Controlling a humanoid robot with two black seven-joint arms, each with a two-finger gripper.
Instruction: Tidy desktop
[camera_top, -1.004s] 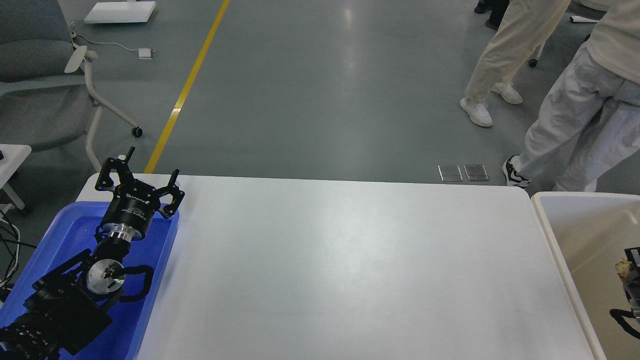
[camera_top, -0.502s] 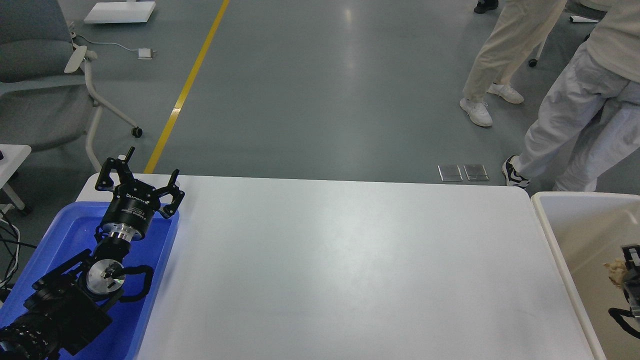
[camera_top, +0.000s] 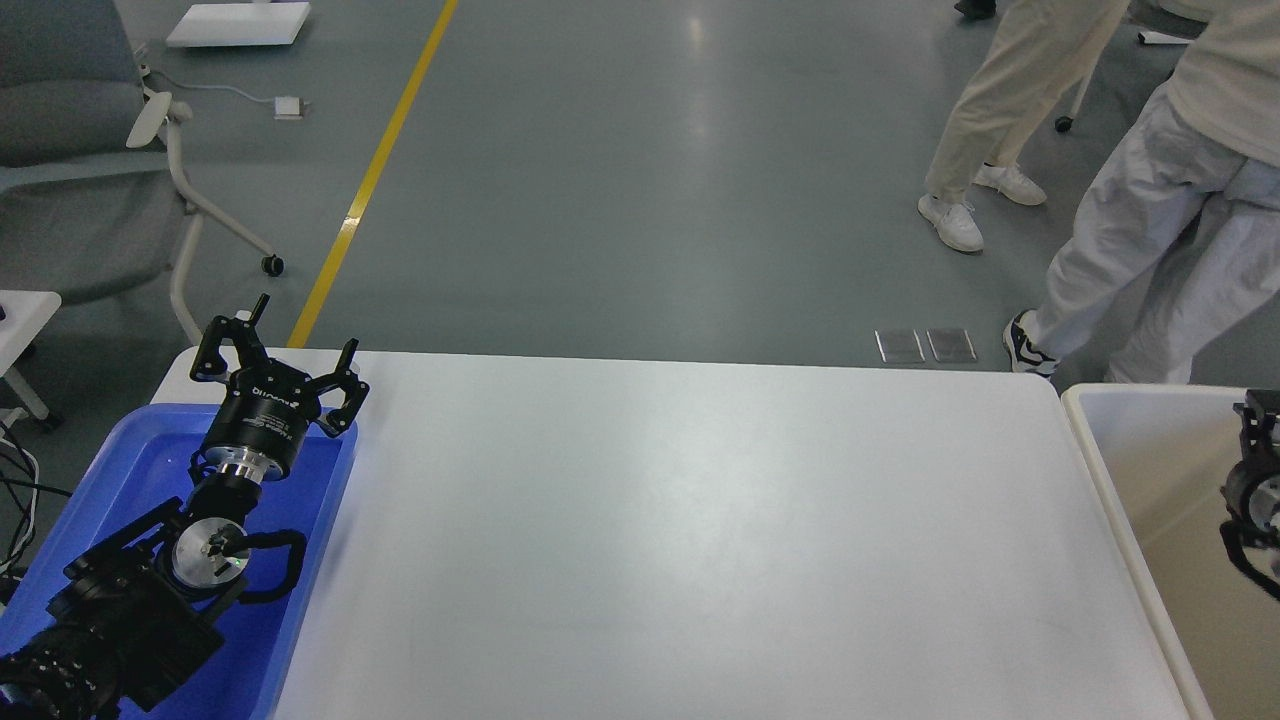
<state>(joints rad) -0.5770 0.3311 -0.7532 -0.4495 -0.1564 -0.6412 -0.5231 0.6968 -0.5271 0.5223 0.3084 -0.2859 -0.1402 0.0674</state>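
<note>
The white desktop (camera_top: 680, 520) fills the middle of the head view and nothing lies on it. My left gripper (camera_top: 280, 352) is open and empty, held over the far end of the blue tray (camera_top: 120, 460) at the desktop's left edge. My right gripper (camera_top: 1252, 420) shows only partly at the right edge, over the off-white bin (camera_top: 1100, 450). Its fingers are cut off by the frame, so I cannot tell how they stand. Nothing shows in it.
Two people's legs (camera_top: 1120, 220) stand on the grey floor beyond the desktop's far right corner. A grey office chair (camera_top: 90, 170) stands at the far left. A yellow floor line (camera_top: 370, 180) runs away from the table.
My right gripper has moved up and away over the bin. The tan crumpled piece seen at it earlier no longer shows. My left arm has not moved.
</note>
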